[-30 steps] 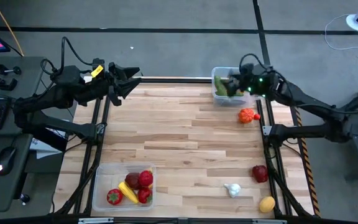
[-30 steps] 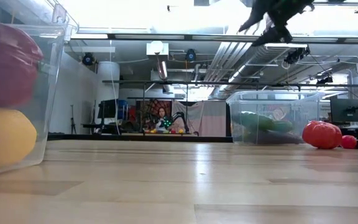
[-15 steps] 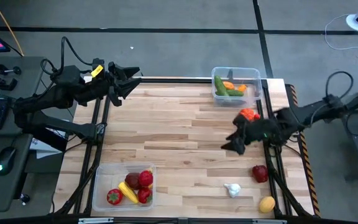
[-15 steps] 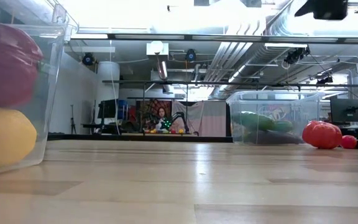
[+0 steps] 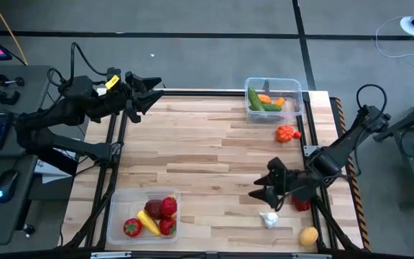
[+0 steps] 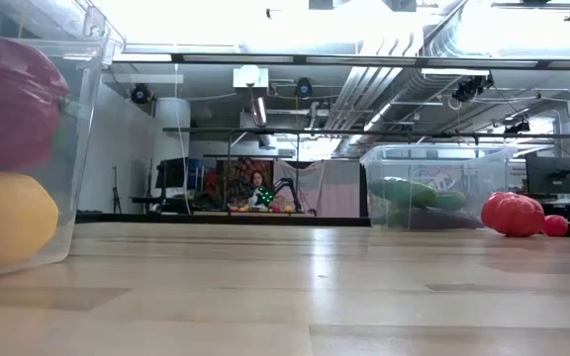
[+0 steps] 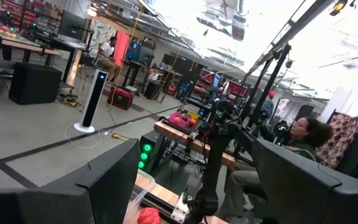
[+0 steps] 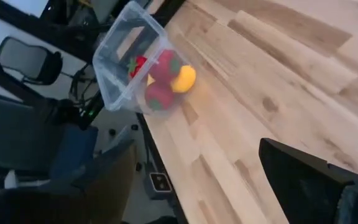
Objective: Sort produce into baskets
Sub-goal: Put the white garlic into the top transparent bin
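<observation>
Wooden plank table (image 5: 214, 158), workshop beyond

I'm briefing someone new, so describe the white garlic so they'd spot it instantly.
Go to the table's near right corner. Three loose pieces lie there; the garlic is the white one, left of the yellow lemon, below the open right claw.

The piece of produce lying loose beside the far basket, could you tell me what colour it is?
Orange-red; the high view shows it best.
</observation>
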Robot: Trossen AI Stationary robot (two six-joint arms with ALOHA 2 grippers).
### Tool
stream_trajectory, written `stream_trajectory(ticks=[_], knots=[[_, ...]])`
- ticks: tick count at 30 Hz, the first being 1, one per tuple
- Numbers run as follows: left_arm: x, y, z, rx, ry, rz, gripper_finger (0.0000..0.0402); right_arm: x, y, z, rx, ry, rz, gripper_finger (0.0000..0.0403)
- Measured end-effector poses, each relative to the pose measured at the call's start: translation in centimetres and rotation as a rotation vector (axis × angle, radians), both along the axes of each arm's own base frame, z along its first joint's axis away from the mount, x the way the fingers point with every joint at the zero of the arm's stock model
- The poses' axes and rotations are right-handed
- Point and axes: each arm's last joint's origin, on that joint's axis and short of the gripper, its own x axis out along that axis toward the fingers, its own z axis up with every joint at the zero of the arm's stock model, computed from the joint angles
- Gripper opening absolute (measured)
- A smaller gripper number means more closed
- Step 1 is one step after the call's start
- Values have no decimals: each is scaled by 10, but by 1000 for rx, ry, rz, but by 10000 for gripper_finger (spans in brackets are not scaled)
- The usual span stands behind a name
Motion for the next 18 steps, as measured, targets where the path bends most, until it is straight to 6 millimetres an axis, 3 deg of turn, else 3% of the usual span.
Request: stream_trajectory(ticks=[6,13,18], knots=[[0,0,0,0,1,0,300,10,12,-16,12,87,96,333],[0,0,0,-1,1,-1,300,21,25,-35,-107,401,227,395],[0,0,0,-1,0,-1,301,23,32,-41,-88,613,337,374]])
